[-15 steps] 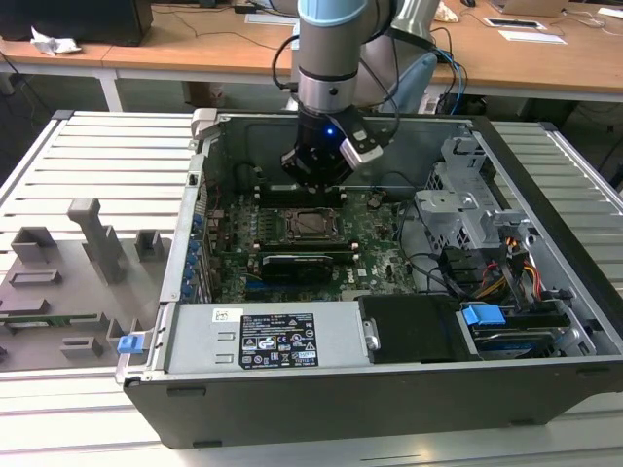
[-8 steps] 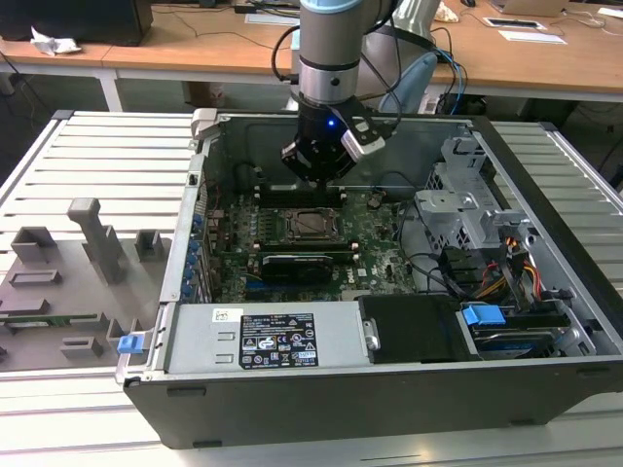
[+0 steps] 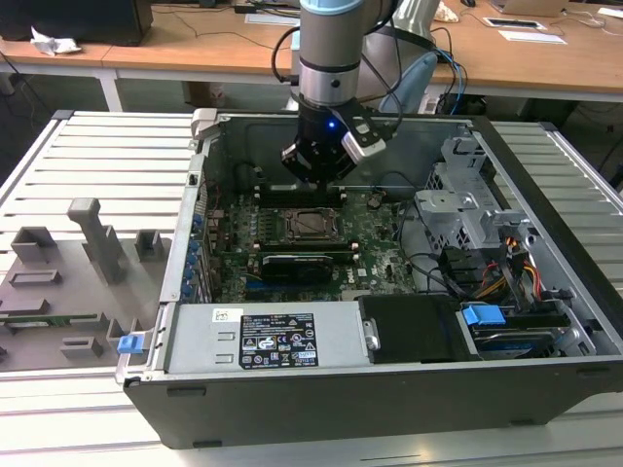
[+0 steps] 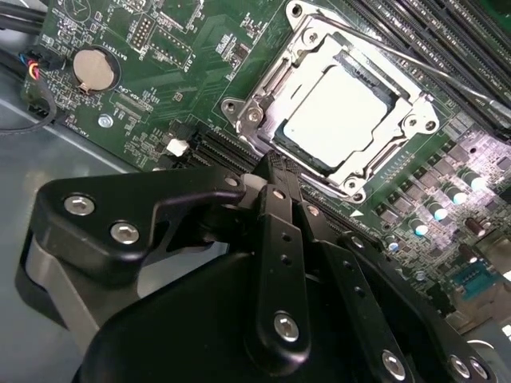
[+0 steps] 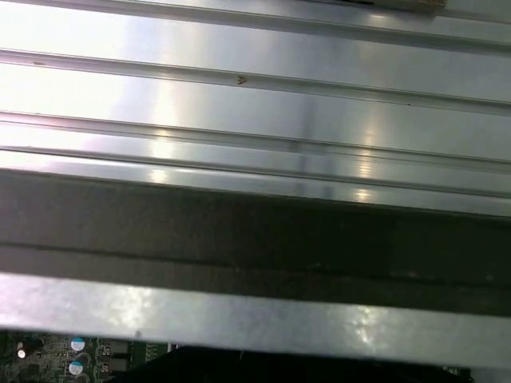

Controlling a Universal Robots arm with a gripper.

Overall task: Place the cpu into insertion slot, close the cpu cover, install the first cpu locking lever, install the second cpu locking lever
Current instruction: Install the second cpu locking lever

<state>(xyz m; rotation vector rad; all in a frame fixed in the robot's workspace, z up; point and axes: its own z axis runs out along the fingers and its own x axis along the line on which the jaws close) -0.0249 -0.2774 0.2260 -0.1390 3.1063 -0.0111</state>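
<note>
I am hanging inside the open computer case [image 3: 545, 292] with my jaws [image 3: 318, 167] poised above the motherboard [image 3: 380, 243], just past the socket toward twelve o'clock in the exterior view. In the second wrist view my jaws [image 4: 275, 171] are drawn tight together, tips meeting, and they are holding nothing.

The cpu [image 4: 339, 116] is already lying in the insertion slot [image 4: 305, 155], its silvery top showing pale and square, and the cpu cover [image 4: 383, 148] is looking folded down around it, the window framing the chip. In the exterior view the cpu [image 3: 310, 223] is sitting at the board's centre, at six o'clock from me. A thin locking lever [image 4: 415, 68] is running along the far side of the socket (whether it is hooked under its catch, I cannot tell).

As I judge it, I am working on a lever now. Doing it well is meaning pressing with my closed tips on the lever's bent end, keeping the push down and sideways in one smooth arc, and staying clear of the memory slots [image 4: 471, 48] beside it and the small capacitors [image 4: 439, 211].
</note>
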